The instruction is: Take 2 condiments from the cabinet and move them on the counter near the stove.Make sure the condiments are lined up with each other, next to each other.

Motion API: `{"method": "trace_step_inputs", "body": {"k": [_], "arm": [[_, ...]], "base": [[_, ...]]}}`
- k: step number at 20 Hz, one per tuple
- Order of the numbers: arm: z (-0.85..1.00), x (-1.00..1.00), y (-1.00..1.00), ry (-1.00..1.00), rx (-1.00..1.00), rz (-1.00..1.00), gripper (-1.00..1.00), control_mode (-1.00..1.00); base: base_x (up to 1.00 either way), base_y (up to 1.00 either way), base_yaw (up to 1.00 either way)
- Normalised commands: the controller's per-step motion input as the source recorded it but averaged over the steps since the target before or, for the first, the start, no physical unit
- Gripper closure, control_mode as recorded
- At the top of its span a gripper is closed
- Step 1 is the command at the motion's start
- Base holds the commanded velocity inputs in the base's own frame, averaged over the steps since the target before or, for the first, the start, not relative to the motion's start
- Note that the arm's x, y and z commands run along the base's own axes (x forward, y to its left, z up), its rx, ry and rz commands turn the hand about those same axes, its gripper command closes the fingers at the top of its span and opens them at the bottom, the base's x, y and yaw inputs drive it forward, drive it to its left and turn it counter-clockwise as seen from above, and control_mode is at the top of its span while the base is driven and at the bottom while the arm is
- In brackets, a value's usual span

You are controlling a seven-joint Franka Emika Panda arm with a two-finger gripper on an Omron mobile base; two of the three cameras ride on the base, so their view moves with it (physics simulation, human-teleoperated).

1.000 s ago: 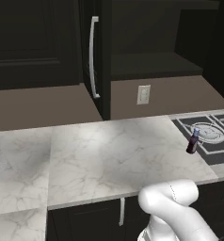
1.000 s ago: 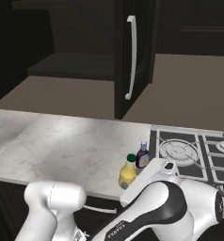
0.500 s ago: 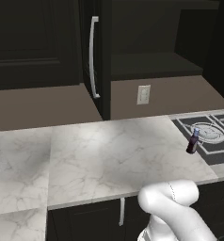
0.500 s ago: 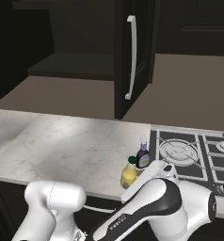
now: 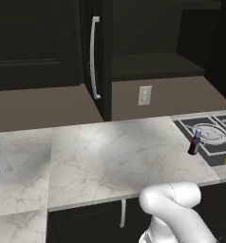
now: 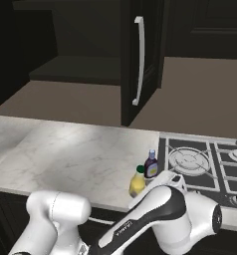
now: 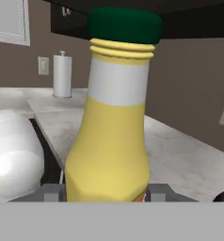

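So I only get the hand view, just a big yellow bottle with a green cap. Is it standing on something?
Observer: No, the yellow bottle is held upright in the gripper, up in the air.
Operator: Is there a second bottle around?
Observer: A dark purple-brown bottle stands just behind it, by the stove's left edge.
Operator: And the cupboard they came from?
Observer: The dark cabinet above the counter is open, its door swung out, its shelf bare.
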Motion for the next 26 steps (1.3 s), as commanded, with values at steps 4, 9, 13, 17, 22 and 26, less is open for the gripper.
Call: {"method": "trace_step_inputs", "body": {"k": [4,9,13,17,22,26], "arm": [[-0.11,0.36,0.00,0.01,0.00,-0.03,1.00,-1.00],[-0.17,0.32,0.00,0.00,0.00,-0.03,1.00,-1.00],[-0.33,0.26,0.00,0.00,-0.01,-0.03,1.00,-1.00],[-0.32,0.19,0.00,0.00,-0.04,-0.05,1.00,-1.00],[-0.14,0.27,0.00,0.00,-0.03,-0.07,1.00,-1.00],[0.00,0.29,0.00,0.00,0.00,-0.06,1.00,-1.00]], "base": [[0.00,0.00,0.00],[0.00,0.00,0.00],[0.00,0.00,0.00],[0.00,0.00,0.00],[0.00,0.00,0.00],[0.00,0.00,0.00]]}}
